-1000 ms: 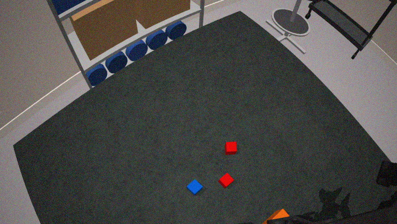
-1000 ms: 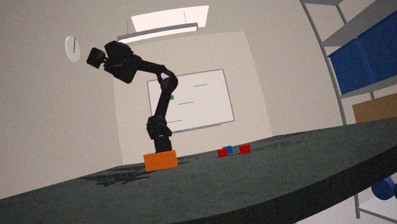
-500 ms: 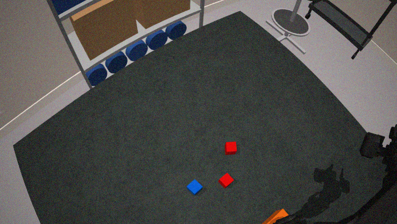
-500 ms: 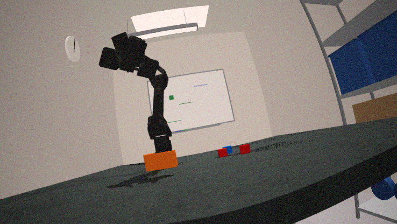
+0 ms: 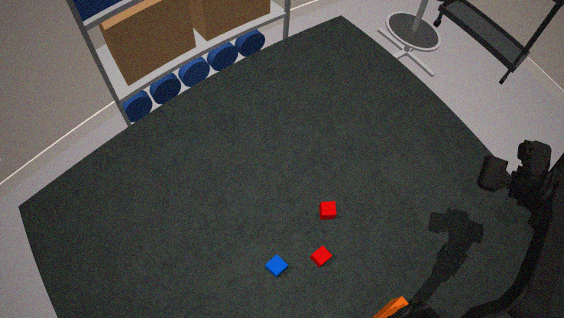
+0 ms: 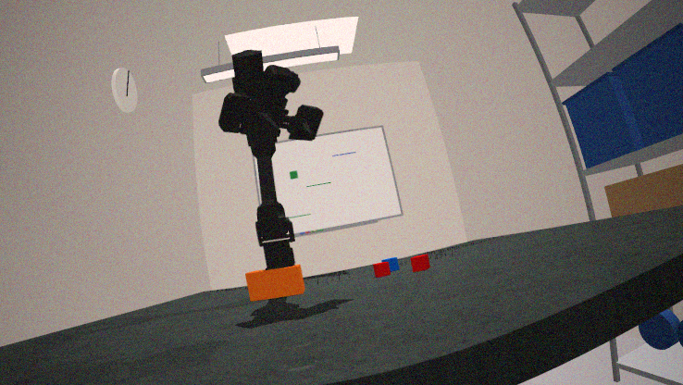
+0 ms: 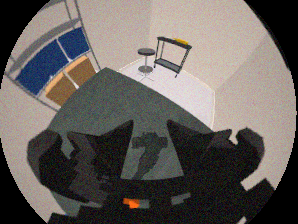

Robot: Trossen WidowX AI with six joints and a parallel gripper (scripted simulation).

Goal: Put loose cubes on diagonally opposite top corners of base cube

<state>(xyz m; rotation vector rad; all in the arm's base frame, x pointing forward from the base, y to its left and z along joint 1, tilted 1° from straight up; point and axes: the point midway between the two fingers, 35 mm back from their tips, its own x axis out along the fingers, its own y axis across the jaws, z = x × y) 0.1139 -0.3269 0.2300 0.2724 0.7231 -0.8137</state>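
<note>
One red cube [image 5: 327, 209] [image 6: 420, 263] lies on the dark table top [image 5: 237, 157]. A second red cube [image 5: 321, 255] [image 6: 381, 269] lies between it and the arm's side. A blue cube [image 5: 276, 265] [image 6: 392, 263] lies to the left of the second red cube in the top view, apart from it. All three rest separately on the table; nothing is stacked. My gripper [image 7: 150, 122] is partly open and empty. It is raised high above the table, to the right of the cubes in the top view and to their left in the exterior view.
An orange block [image 5: 390, 308] [image 6: 275, 282] stands at the arm's base. The arm [image 6: 266, 181] rises nearly upright and casts a shadow on the table. Beyond the table stand a shelf with boxes [image 5: 150, 47], a stool [image 7: 146, 52] and a cart [image 7: 170, 65].
</note>
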